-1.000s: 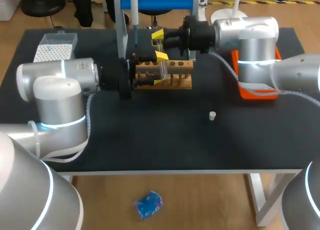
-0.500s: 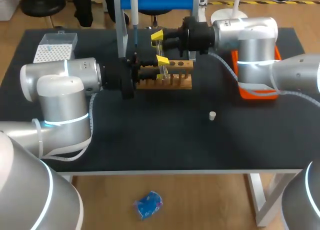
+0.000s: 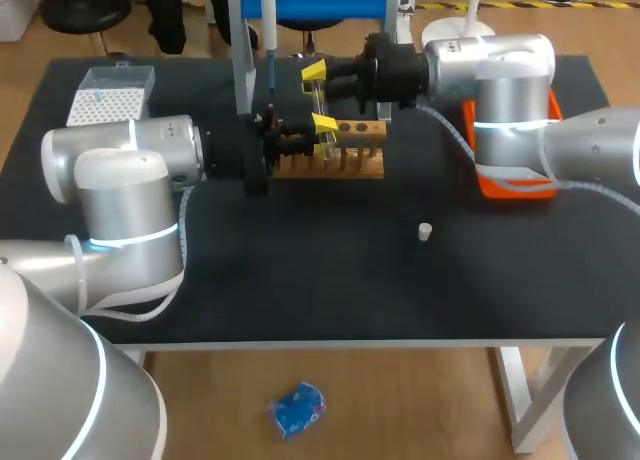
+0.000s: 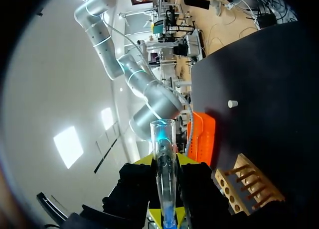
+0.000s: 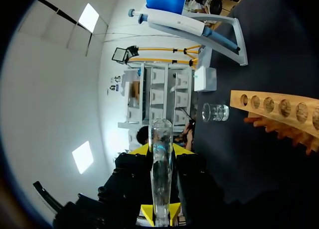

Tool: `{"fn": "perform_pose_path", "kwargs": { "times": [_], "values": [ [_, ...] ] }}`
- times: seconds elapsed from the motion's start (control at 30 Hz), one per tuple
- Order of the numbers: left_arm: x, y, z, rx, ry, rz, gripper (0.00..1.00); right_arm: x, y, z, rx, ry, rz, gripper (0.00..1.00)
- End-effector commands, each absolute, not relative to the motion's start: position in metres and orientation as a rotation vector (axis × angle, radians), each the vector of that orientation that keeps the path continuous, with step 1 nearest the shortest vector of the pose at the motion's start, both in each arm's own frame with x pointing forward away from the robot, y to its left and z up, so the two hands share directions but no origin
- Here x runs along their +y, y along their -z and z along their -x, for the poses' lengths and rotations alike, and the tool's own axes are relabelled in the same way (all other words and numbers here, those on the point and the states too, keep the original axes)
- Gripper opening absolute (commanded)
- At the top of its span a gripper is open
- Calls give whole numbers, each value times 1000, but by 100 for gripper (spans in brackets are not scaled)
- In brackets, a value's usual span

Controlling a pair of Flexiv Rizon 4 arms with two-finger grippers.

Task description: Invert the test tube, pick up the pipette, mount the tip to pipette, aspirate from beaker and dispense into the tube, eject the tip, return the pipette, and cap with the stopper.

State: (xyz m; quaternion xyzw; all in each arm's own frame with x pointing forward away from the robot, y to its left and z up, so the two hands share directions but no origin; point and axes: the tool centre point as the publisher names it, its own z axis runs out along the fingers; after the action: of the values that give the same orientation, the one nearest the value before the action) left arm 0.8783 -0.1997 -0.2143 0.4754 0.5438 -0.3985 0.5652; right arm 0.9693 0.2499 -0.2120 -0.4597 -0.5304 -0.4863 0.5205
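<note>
Head view has our left arm coming in from the left, wrist level and pointing across the table (image 3: 300, 290), with the left gripper (image 3: 322, 135) at the left end of the rack (image 3: 365, 130). In the left wrist view we see its jaws clamped on the test tube (image 4: 164, 169), which sticks out ahead between them, blue at its base. Our right arm comes in from the right, wrist also level, with the right gripper (image 3: 318, 77) behind the rack, beside the hanging pipette (image 3: 268, 30). Its jaws are clamped on the same tube (image 5: 162, 169), clear glass. The beaker (image 5: 215, 112) stands just beside the rack's end. The stopper (image 3: 425, 231) lies on the table, well apart.
</note>
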Motion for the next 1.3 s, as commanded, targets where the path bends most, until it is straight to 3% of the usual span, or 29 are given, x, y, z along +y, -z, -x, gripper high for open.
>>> {"fn": "perform_pose_path", "kwargs": {
  "times": [0.03,0.07,0.1,0.5,1.03,1.3],
  "values": [
    [-201,215,-879,1276,932,-1108,0,250,214,-971,-1268,1161,1095,0],
    [-201,215,-879,1276,933,-1107,0,250,214,-970,-1256,1164,1089,21],
    [-201,215,-879,1277,938,-1106,0,250,213,-970,-1252,1171,1086,100],
    [-182,204,-880,1440,973,-1040,0,225,197,-974,-1396,1313,1027,100],
    [-165,195,-897,1897,1315,-963,0,168,191,-961,-2128,1625,323,100],
    [-165,194,-899,1890,1278,-974,0,166,190,-960,-2097,1644,329,100]
  ]
}}
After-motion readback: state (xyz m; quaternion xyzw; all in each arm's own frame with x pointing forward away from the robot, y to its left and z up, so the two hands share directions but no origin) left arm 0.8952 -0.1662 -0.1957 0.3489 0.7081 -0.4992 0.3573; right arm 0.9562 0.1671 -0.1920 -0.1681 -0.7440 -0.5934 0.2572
